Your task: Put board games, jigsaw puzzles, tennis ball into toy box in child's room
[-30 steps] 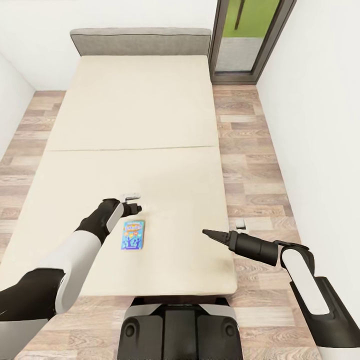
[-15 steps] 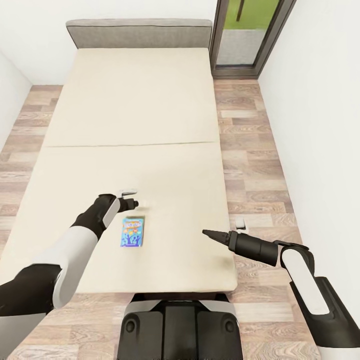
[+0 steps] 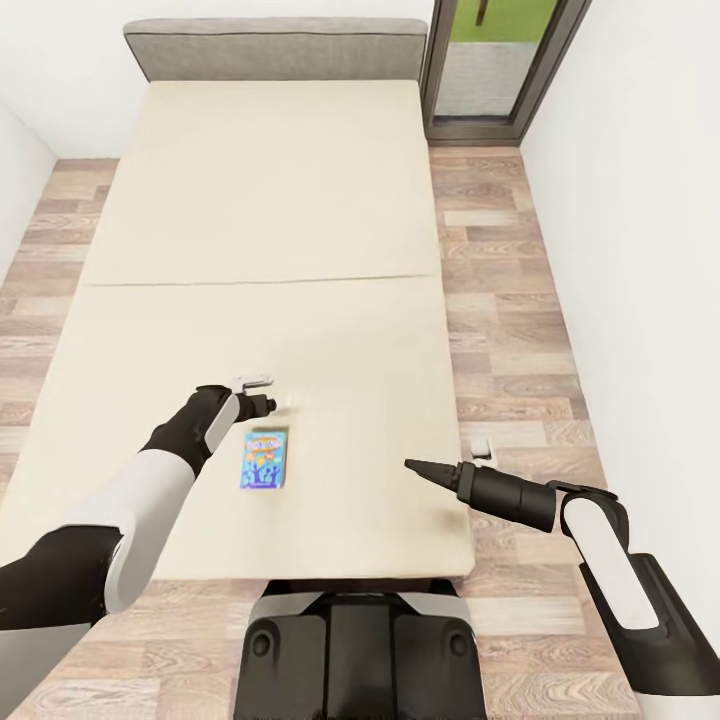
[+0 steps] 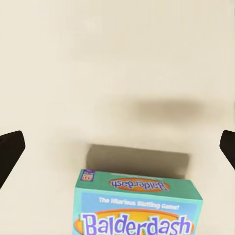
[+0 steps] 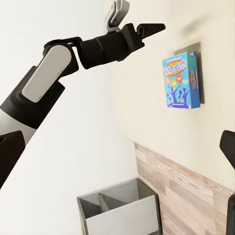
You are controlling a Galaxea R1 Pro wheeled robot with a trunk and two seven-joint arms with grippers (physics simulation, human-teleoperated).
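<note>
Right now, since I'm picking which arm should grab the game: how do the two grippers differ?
The left gripper hangs just beyond the board game, aimed down at the mattress. The right gripper sits farther off near the bed's right edge, aimed sideways across it. Both are open and empty.

bare mattress of the bed point(image 3: 260, 200) all round the board game point(image 3: 264, 459), open from above

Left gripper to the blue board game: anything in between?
Nothing. In the head view, only bare bed mattress separates the left gripper from the board game; the left wrist view agrees.
</note>
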